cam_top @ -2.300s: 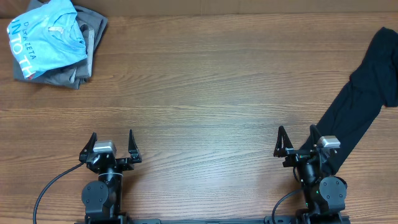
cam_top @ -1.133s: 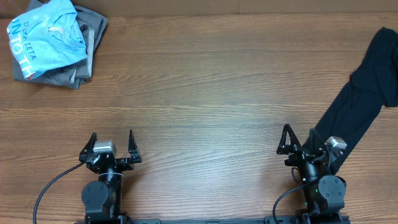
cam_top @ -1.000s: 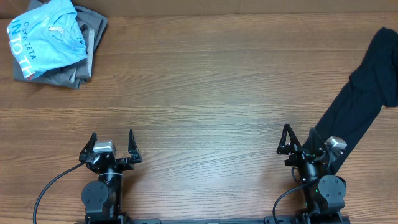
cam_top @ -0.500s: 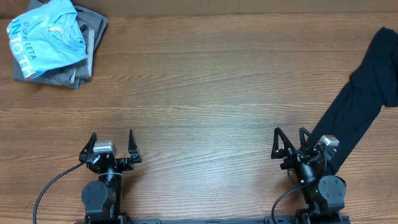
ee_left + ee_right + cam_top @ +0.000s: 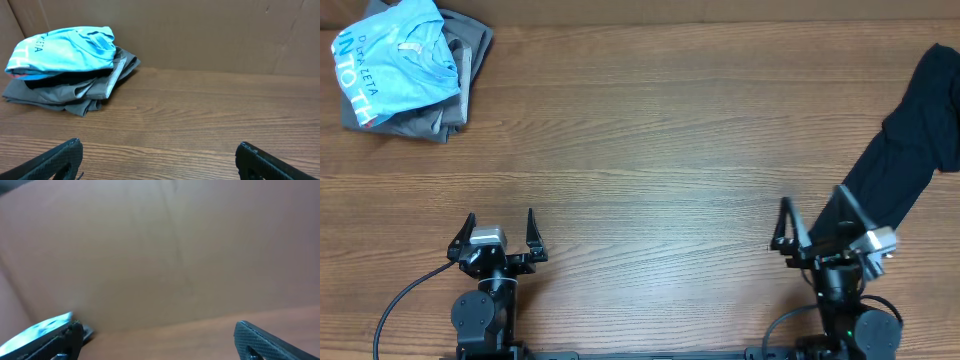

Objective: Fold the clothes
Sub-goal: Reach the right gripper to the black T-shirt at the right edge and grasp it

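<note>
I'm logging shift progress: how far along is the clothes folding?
Done: a light blue shirt lies stacked on gray garments at the far left corner, loosely folded. In hand: nothing; the left gripper and right gripper are both open and empty, the right one beside the black garment. Left: that black garment lies stretched out, unfolded, at the right edge.

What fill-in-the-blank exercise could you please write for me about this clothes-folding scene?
1. The left gripper and the right gripper are both ____, holding nothing.
2. The light blue shirt lies on top of a ____ pile of clothes at the far left of the table.
3. The long black garment lies on the robot's ____ side.

Missing words: open; grey; right.
</note>
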